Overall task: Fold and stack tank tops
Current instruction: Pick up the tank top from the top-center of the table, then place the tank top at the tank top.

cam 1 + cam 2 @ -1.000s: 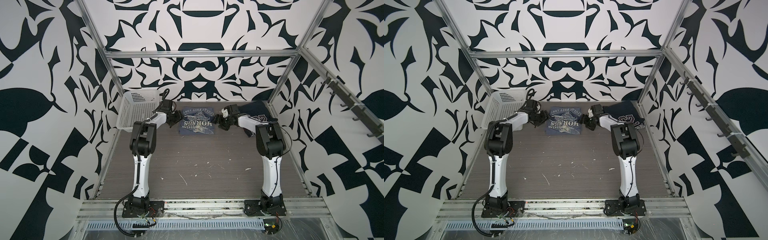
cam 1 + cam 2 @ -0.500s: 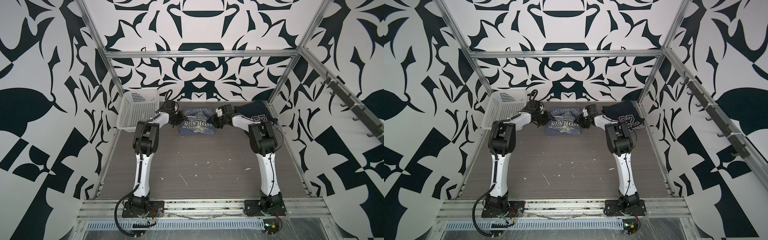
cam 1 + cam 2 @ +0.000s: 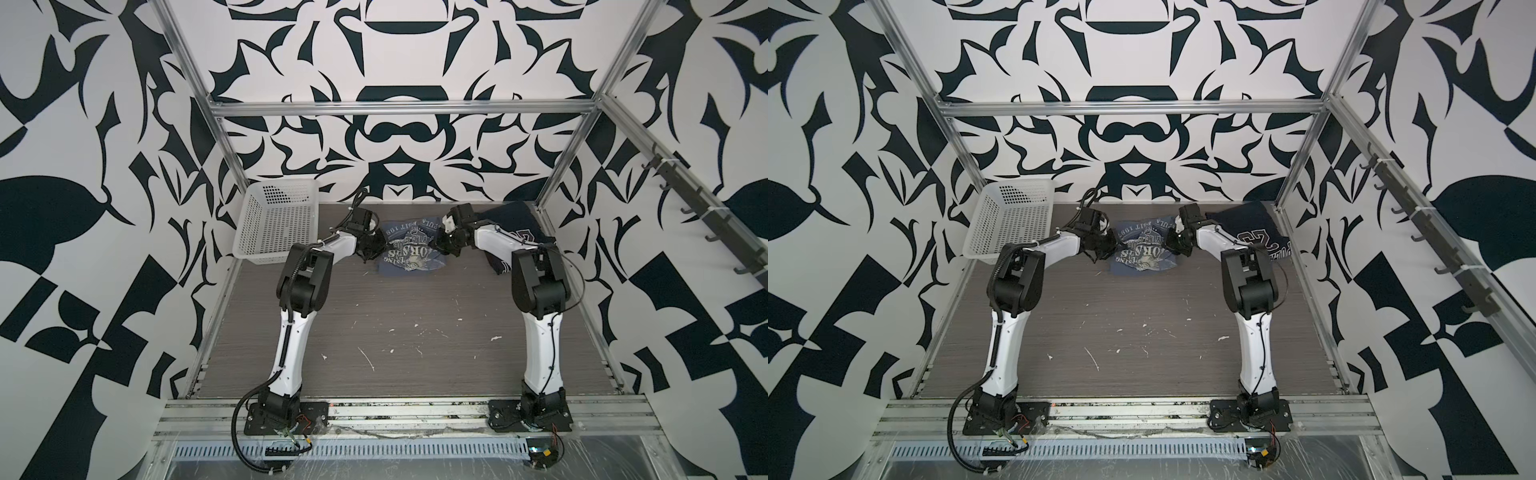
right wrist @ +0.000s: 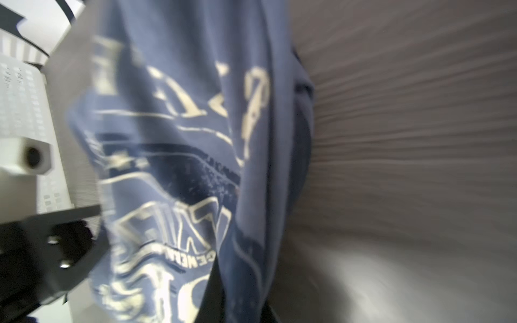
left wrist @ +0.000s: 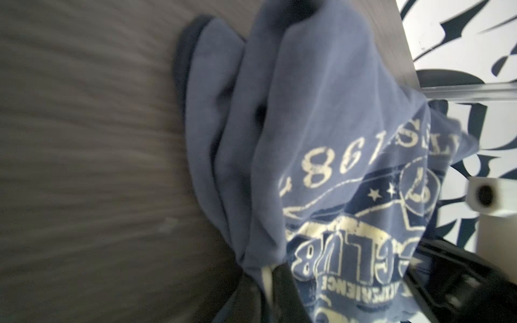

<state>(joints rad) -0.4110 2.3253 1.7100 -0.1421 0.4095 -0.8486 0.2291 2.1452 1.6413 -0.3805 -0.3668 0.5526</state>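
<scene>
1. Nearest the arm bases, the table [image 3: 395,332] is showing only its grey surface and some small white flecks. No garment is waiting there.
2. Further in, both arms are reaching toward the far middle of the table. There the grey-blue tank top [image 3: 409,253] is lying rumpled, white graphic up, between the two grippers.
3. The left gripper [image 3: 376,249] is pinching the top's left edge, jaws clamped on the cloth. In the left wrist view the fabric [image 5: 307,139] is gathering into pleats that run down toward the jaws.
4. The right gripper [image 3: 442,245] is doing the same on the opposite edge, jaws clenched on the same garment. The right wrist view is showing the cloth [image 4: 195,139] bunched close against it.
5. Judging by its compact outline, this top is already folded. It is not keeping a neat flat shape in the grippers, but most of the folding is already done.
6. Beyond, in the far right corner, the navy tank top [image 3: 505,216] is lying as a compact dark bundle, partly hidden behind the right arm. It is looking folded already, though I cannot tell how tidily.
7. The two tops are lying near each other but not overlapping, so the stacking is still to come.
8. At the far left, the white basket [image 3: 274,224] is standing with no cloth showing in it.
</scene>
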